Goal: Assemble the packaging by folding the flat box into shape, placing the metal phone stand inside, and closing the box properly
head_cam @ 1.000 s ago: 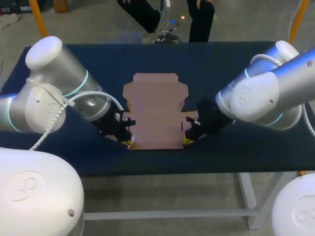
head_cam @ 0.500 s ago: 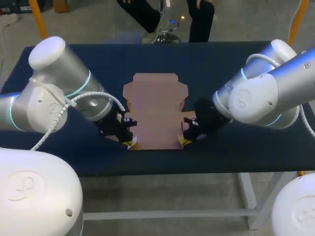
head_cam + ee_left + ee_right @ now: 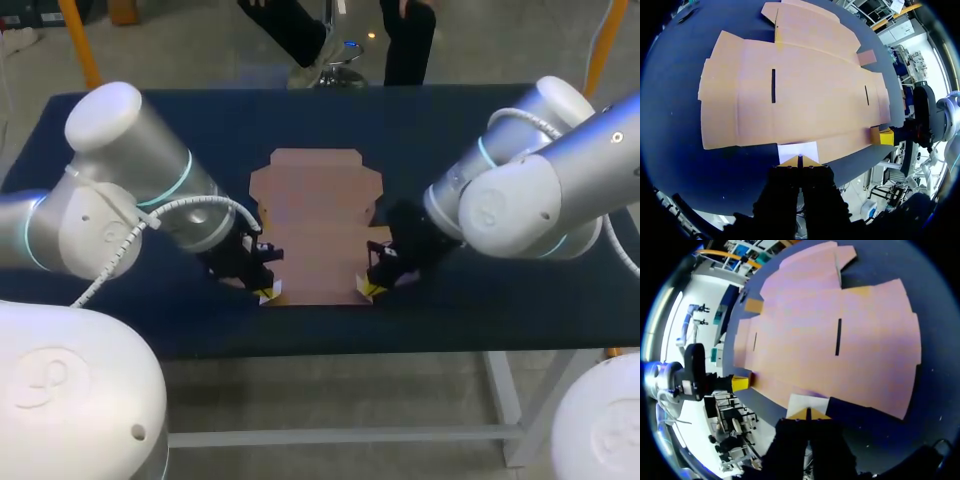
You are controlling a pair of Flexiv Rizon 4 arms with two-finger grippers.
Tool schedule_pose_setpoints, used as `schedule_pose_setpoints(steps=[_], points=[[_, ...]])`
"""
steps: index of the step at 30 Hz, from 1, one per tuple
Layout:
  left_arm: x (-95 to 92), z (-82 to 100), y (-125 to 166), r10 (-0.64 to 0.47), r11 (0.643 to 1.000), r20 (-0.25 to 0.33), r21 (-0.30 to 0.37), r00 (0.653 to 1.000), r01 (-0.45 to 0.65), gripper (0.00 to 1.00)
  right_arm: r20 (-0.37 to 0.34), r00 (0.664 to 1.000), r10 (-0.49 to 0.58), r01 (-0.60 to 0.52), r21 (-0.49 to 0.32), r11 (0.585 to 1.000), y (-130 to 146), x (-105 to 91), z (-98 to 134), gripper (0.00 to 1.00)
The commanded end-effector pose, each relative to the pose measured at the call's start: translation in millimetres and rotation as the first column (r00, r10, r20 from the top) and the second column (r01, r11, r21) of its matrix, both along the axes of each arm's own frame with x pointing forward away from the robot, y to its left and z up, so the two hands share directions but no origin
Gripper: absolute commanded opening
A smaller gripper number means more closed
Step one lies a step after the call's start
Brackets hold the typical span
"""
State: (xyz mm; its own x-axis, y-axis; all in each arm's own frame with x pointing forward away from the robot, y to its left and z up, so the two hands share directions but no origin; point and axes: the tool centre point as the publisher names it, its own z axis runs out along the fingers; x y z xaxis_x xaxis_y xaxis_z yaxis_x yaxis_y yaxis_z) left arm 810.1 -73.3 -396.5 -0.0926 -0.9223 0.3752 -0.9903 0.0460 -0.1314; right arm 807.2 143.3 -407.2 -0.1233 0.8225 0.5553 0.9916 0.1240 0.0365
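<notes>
At the middle of the front edge of the dark blue table [image 3: 480, 120], the flat brown cardboard box blank [image 3: 318, 230] is being presented mostly flat, with the small flaps at its two near corners raised and being folded inward. It is being bracketed from both sides. The left gripper [image 3: 266, 293] is being held at the blank's near-left corner and the right gripper [image 3: 368, 290] at its near-right corner.

In each wrist view the yellow tips are being pressed together, with only a hairline between them and a small white-sided corner flap pinched. They are being set right at the cardboard's near edge, holding its corner flaps. The mirrored placement looks deliberate. With closed, narrow tips at both corners at once, the corner flaps are probably being folded evenly along their creases, so the sheet is not skewed or pushed away across the table.

Two dark slits [image 3: 773, 86] are being shown in the blank, most likely for tabs at closing. Folding is judged barely begun. The metal phone stand is not being seen in any view.
</notes>
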Motion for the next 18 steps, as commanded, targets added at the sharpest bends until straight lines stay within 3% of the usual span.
schedule_pose_setpoints(steps=[1,18], points=[[-2.1,-3.6,-4.5,0.011,1.000,0.016,0.006,1.000,-0.011,0.00,0.005,1.000,-0.004,0.004,-0.017,1.000,4.2,-2.0,-2.7,0.00],[-5.6,-13.0,-9.1,0.042,0.999,0.067,0.020,0.997,-0.043,0.00,-0.002,1.000,0.002,-0.002,-0.040,0.999,7.6,-2.0,-11.1,0.00]])
